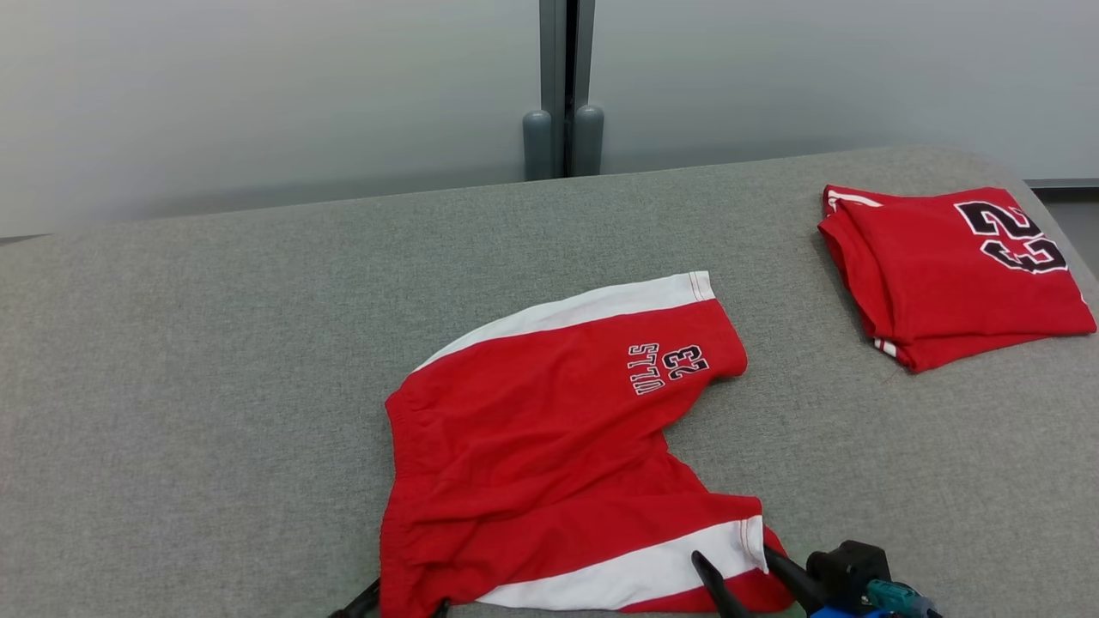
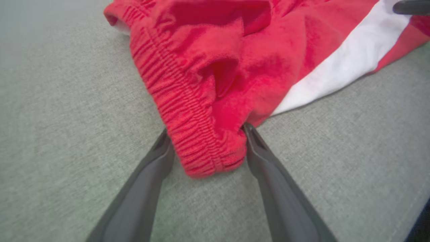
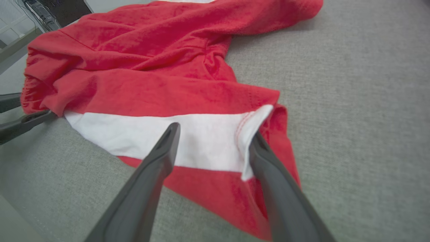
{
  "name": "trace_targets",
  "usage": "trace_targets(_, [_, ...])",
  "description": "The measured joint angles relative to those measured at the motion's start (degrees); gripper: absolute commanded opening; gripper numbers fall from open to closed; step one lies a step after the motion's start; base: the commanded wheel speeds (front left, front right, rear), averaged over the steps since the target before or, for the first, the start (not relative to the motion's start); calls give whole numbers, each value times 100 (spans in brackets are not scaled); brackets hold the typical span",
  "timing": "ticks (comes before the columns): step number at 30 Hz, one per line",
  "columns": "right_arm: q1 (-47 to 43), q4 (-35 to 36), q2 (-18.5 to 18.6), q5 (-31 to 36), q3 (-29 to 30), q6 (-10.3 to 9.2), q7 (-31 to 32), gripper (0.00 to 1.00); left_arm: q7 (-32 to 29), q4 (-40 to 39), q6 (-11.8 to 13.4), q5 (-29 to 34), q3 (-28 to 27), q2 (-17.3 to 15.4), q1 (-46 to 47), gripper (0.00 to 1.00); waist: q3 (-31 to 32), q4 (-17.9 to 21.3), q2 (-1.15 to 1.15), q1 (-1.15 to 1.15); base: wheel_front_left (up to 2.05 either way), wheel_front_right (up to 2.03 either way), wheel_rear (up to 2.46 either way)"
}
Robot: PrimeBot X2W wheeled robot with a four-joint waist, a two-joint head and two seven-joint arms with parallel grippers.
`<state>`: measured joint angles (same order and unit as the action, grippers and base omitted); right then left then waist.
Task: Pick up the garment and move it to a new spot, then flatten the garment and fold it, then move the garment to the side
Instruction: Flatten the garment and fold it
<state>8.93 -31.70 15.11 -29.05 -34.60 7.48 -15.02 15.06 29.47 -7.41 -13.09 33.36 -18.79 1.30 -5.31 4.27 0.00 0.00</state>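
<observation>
Both spread wide: waistband corner (image 2: 201, 158) of the shorts (image 1: 549, 446) sits inside my left gripper (image 2: 206, 131), leg hem (image 3: 235, 141) inside my right gripper (image 3: 215, 131), so grabbing or just released, dunno.

- Left gripper (image 2: 205, 129): two long, dark grey fingers (image 2: 141, 195) tapering to narrow tips, a slot near each tip.
- Right gripper (image 1: 731, 555): matching dark fingers, black boxy housing (image 1: 846, 562), teal connector (image 1: 889, 592), blue trim (image 1: 837, 612) at the base.

Looks like a lab or office test bay: frosted partition panels (image 1: 258, 94) on a grey post (image 1: 566, 77), a felt-covered desk (image 1: 172, 386), cabled gear (image 3: 40, 11) beyond.
</observation>
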Motion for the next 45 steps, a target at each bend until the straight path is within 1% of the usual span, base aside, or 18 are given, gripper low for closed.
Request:
trace_targets(3, [35, -22, 0, -124, -10, 0, 0, 100, 0, 29, 0, -2, 94, 41, 114, 100, -17, -6, 0, 0, 0, 0, 0])
trace_targets(6, [76, -67, -5, -192, -47, 1, 0, 100, 0, 140, 0, -99, 376, 78, 197, 100, -23, -1, 0, 0, 0, 0, 0])
trace_targets(8, [110, -88, -37, -258, -77, 1, -1, 100, 0, 175, 0, -167, 444, 86, 261, 100, -24, 10, 0, 0, 0, 0, 0])
trace_targets(9, [115, -90, -53, -303, -107, 0, -1, 97, 0, 176, 0, -198, 469, 88, 290, 97, -25, 12, 0, -1, 0, 0, 0])
trace_targets(10, [116, -68, -65, -341, -118, 1, 0, 0, 0, 158, 0, -231, 482, 99, 304, 45, -28, 16, 0, 0, 0, 0, 0])
trace_targets(11, [126, -33, -70, -366, -113, 1, 0, 0, 0, 135, 0, -309, 487, 120, 304, 16, -29, 16, 0, 0, 0, 0, 0])
trace_targets(12, [148, 15, -69, -375, -105, 0, -1, 0, 0, 79, 0, -436, 476, 144, 300, 0, -31, 15, 0, -1, 0, 0, 0])
trace_targets(18, [163, 479, 14, -319, 162, 0, 0, 0, 0, -801, -1, -1063, 275, 178, 300, 0, -28, -41, 0, -1, 0, 0, 0])
trace_targets(26, [198, 1402, 151, -98, 704, 0, 0, 0, -1, -1945, -1, -1272, 176, 60, 464, 0, -26, -75, 0, 0, 0, 0, 0])
trace_targets(30, [452, 1748, 219, -31, 880, 0, -1, 0, 0, -2338, -1, -1367, 67, -12, 747, 0, -70, -51, 0, 0, 0, 0, 0])
trace_targets(33, [713, 1873, 290, -48, 965, 1, -1, 0, 0, -2510, -1, -1429, -16, -83, 1071, 0, -135, -22, 0, -1, 0, 0, 0])
trace_targets(36, [1167, 1883, 378, -97, 1069, 0, -1, 0, 0, -2538, -1, -1596, -111, -154, 1551, 0, -246, 14, 0, 0, 0, 0, 0])
trace_targets(40, [2103, 1831, 398, -204, 1101, 1, -1, 0, 0, -2332, -1, -1833, -100, -336, 2541, 0, -492, 99, 0, 0, 0, 0, 0])
trace_targets(43, [2993, 1578, 381, -318, 1096, 1, -1, 0, 0, -2029, -1, -1986, -1, -490, 3360, 0, -750, 204, 0, 1, 0, 0, 0])
trace_targets(45, [3620, 1290, 341, -474, 1091, 0, -1, 0, 0, -1790, -1, -2097, 64, -547, 3955, 0, -924, 263, 2, 2, 0, 0, 0])
